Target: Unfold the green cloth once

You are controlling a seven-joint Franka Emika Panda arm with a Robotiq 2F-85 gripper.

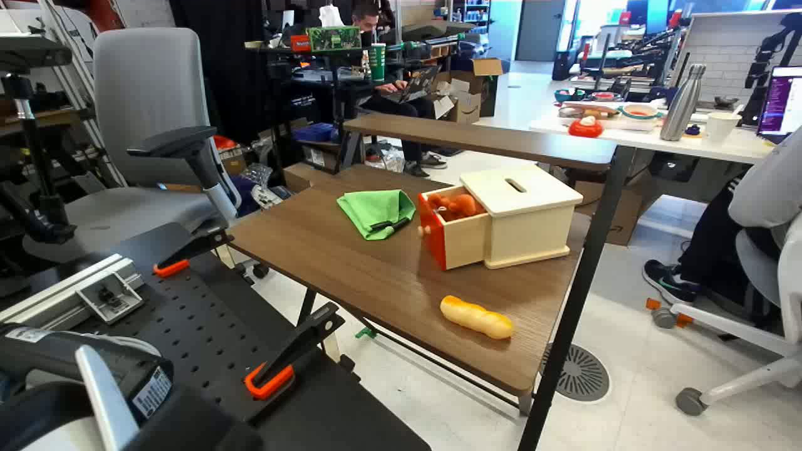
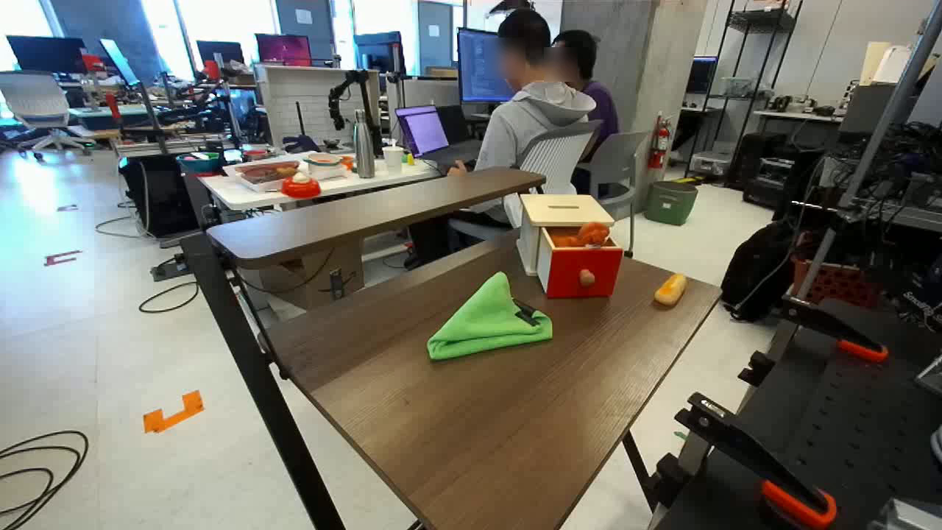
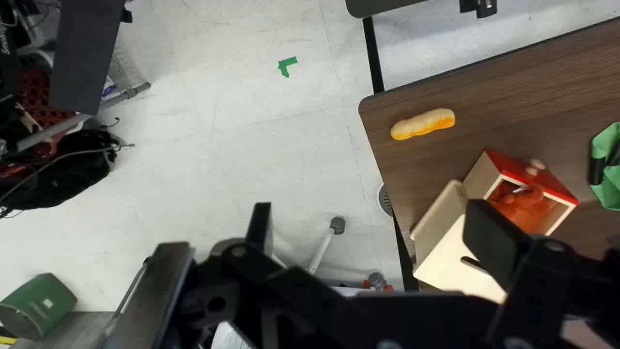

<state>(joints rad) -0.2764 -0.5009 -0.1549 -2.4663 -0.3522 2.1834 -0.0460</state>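
one folded green cloth (image 1: 378, 208), one box (image 1: 529, 233), one yellow loaf (image 1: 477, 317)

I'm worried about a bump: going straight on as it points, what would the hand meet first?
Probably the floor beside the table, but depth is unclear; the hand might clip the table or box.

The wrist view's right edge crops the green cloth (image 3: 606, 189); the gripper (image 3: 373, 224), seemingly blurred, partly hides the box (image 3: 443, 264).

A brown table (image 1: 369, 282) bears cloth (image 1: 378, 208), box (image 1: 529, 233) and bread (image 1: 477, 317).
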